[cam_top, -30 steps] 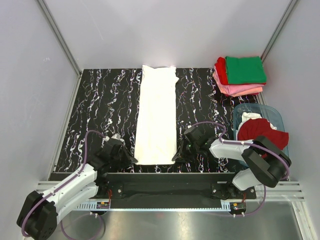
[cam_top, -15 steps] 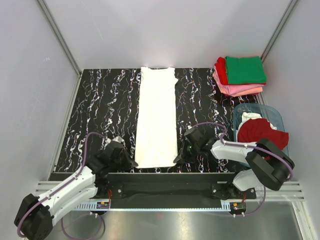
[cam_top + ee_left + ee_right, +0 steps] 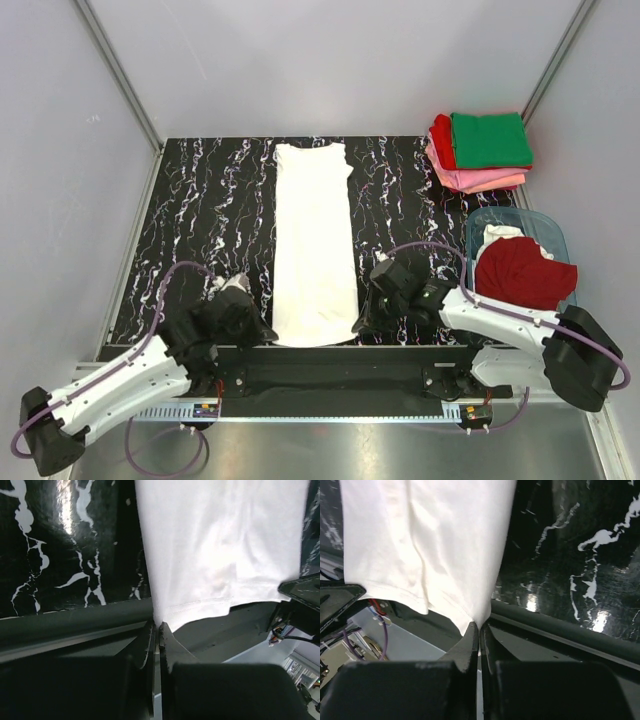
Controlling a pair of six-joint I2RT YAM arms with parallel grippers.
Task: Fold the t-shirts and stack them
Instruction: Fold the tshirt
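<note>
1. White cloth is pinched in both tools: my left gripper [image 3: 157,627] is pressed together on the hem's near-left corner, my right gripper [image 3: 479,626] on its near-right corner.
2. That white tee [image 3: 313,250] lies as a long narrow strip down the middle of the table [image 3: 200,220], sides already folded in, hem at the near edge.
3. I judge it half done: it needs folding end to end, then carrying to the stack [image 3: 480,150] far right, where green, red and pink tees sit folded.
4. A red tee [image 3: 520,272] waits unfolded in the tub [image 3: 548,228], near right.
</note>
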